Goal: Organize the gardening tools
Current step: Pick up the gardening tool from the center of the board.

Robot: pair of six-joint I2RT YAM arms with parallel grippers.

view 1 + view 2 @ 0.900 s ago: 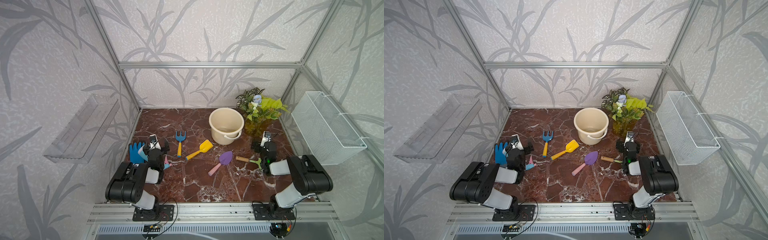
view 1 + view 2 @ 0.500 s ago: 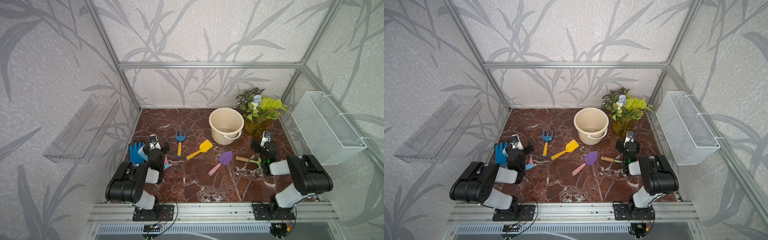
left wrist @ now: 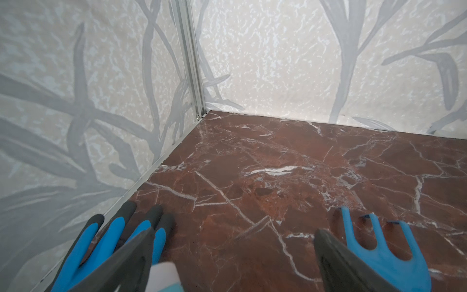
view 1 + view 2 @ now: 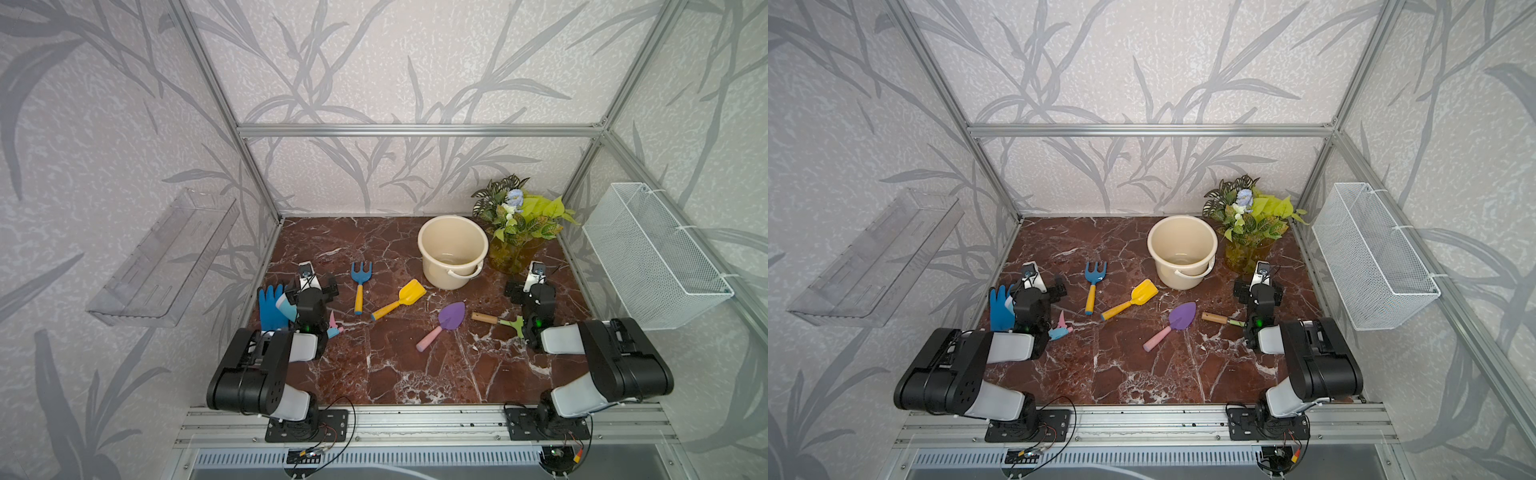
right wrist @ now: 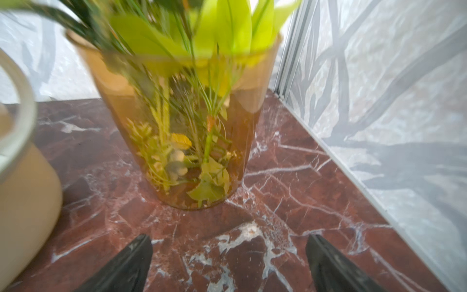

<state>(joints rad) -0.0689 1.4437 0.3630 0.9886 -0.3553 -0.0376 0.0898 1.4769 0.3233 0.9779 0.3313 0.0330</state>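
Jaws on both arms stand spread and empty. No tool is stowed yet: fork (image 4: 360, 270), shovel (image 4: 409, 291), trowel (image 4: 452, 316) and rake (image 4: 490, 319) lie across the counter (image 4: 395, 374), spray bottle (image 4: 286, 306) at 9 o'clock. Likely next: left jaws lower over the fork.

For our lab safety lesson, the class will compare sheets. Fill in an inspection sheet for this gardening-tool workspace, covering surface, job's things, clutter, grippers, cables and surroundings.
Surface: red marble tabletop, no spills seen.
Job's things: blue fork, yellow shovel, purple trowel, green rake lie flat, apart; spray bottle partly under the left arm.
Clutter: blue glove beside the spray bottle; cream bucket upright, no tools inside; plant vase behind.
Grippers: left gripper open, empty; right gripper open, empty.
Cables: loose wires at the front rail, off the tabletop.
Surroundings: clear shelf and white wire basket hang off to either side.
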